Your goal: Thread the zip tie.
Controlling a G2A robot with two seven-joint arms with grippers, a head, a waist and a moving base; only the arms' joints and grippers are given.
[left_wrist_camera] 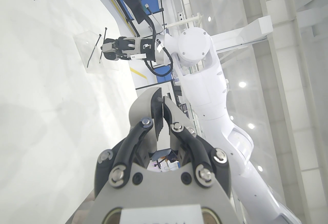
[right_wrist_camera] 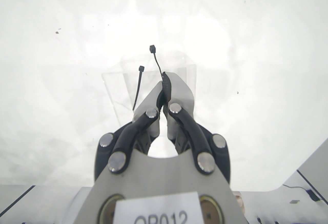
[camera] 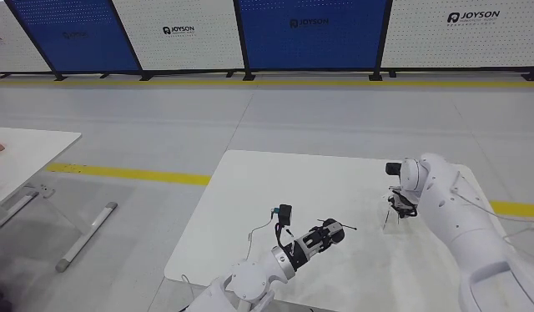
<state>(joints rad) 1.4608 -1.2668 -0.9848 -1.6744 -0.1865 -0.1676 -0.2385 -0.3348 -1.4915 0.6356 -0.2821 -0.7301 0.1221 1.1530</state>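
Note:
My right gripper (right_wrist_camera: pixel 165 79) is shut on a black zip tie (right_wrist_camera: pixel 156 61), whose head sticks up past the fingertips. A second black zip tie (right_wrist_camera: pixel 138 86) leans in a small clear stand (right_wrist_camera: pixel 115 91) right beside it. In the top view that gripper (camera: pixel 400 203) sits over the white table's (camera: pixel 275 195) right part. In the left wrist view it (left_wrist_camera: pixel 106 49) touches the stand (left_wrist_camera: pixel 84 56). My left gripper (left_wrist_camera: pixel 161 98) is shut near the table's front middle and held sideways. A thin black zip tie (camera: pixel 347 225) pokes out from its tips (camera: pixel 334 229).
The table's rounded front left corner and left edge lie close to the left arm. A cable and a small black box (camera: pixel 284 213) ride on that arm. Blue and white panels (camera: pixel 313 20) stand far behind, across open floor with a yellow line.

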